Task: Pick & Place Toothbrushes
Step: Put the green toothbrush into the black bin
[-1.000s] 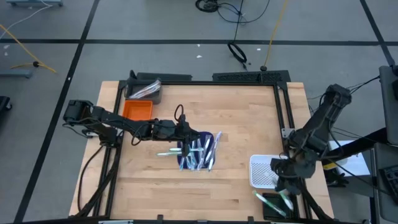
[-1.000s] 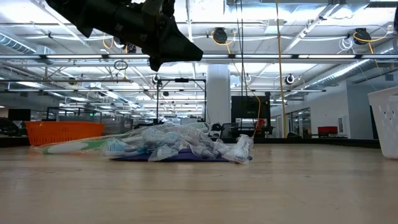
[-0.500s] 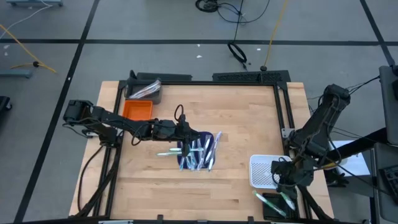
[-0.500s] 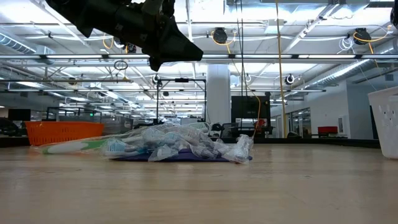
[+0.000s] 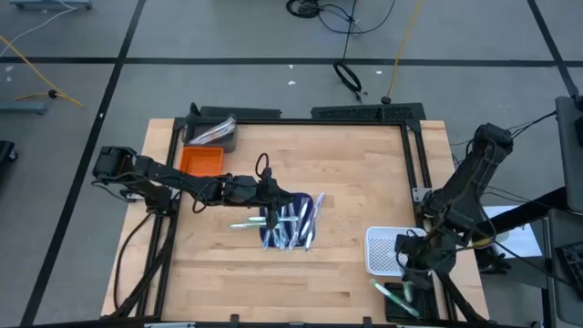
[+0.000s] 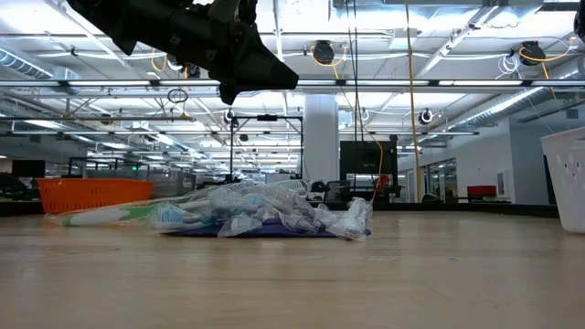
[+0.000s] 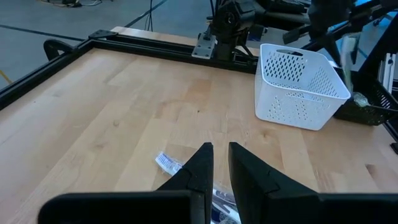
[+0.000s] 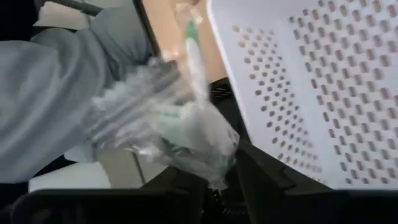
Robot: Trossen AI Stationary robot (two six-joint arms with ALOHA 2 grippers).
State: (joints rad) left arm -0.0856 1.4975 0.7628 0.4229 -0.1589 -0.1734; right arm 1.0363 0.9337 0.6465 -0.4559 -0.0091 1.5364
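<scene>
While the right claw [image 5: 406,288] stands part open, its wrapped toothbrush [image 8: 194,59] points lengthwise beside the white basket [image 5: 383,250].

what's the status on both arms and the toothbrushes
Left gripper hovering over toothbrush pile on the mat. Right gripper beside white basket, at wrapped toothbrushes. Nothing blocking.

Wood table [image 5: 346,182] w/ black frame round edges. Orange bin [image 5: 200,162] at far-left corner, dark tray [image 5: 212,133] just behind it. Dark blue mat [image 5: 273,232] near centre. White perforated basket [image 5: 383,251] at right edge, upright. Cables [image 5: 346,75] on floor beyond table.
</scene>
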